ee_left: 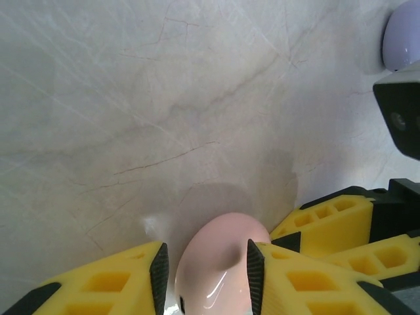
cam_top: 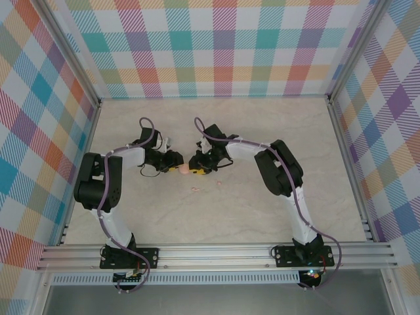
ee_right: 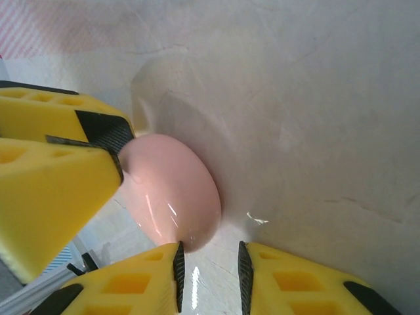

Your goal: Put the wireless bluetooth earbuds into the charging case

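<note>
The table (cam_top: 262,131) carries the work at its middle, where both arms are brought together. The step in hand is judged to be steadying or opening the case (no lid seam is visible). The left gripper (ee_left: 207,270) is part open around the pink case (ee_left: 220,259), with a pad to each side. The right gripper (ee_right: 210,275) is parted narrowly. Nothing is seen between its pads, and one pad is met by the case rim. A pink earbud (cam_top: 195,189) is seen loose just beside them. A fine pinch is called for next.
</note>
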`<action>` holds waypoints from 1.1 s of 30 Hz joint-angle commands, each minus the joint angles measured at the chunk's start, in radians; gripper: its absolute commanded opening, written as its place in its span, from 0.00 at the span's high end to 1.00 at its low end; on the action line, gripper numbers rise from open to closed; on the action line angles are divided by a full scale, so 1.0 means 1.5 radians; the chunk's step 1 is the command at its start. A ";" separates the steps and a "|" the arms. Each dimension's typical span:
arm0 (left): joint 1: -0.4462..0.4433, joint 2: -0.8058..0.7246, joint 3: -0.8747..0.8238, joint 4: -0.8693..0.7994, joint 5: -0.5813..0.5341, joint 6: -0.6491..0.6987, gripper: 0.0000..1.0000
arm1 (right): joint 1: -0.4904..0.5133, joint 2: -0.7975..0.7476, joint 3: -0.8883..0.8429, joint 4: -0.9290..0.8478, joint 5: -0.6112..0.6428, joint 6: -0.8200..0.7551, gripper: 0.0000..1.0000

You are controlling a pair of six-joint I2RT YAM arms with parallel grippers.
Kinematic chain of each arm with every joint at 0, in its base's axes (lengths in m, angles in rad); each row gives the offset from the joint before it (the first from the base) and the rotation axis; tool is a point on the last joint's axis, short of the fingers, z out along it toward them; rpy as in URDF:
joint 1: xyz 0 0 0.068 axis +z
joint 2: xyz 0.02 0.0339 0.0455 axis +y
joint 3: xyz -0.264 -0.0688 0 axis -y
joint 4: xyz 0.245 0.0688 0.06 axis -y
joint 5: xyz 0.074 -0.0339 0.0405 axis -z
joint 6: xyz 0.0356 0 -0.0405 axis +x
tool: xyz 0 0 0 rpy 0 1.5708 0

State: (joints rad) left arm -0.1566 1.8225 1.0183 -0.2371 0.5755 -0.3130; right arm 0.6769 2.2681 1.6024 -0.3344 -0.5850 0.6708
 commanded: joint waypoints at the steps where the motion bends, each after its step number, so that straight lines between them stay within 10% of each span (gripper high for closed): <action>1: -0.002 -0.021 -0.006 -0.016 0.013 0.015 0.63 | 0.005 -0.020 -0.007 -0.009 -0.002 -0.013 0.71; 33: -0.100 -0.014 -0.052 0.096 0.035 -0.085 0.66 | -0.014 -0.096 -0.010 -0.103 0.152 -0.035 0.71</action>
State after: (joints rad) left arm -0.2836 1.8126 0.9562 -0.1242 0.6125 -0.4046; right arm 0.6640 2.1998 1.6077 -0.4732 -0.4004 0.6384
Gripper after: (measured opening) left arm 0.348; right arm 0.287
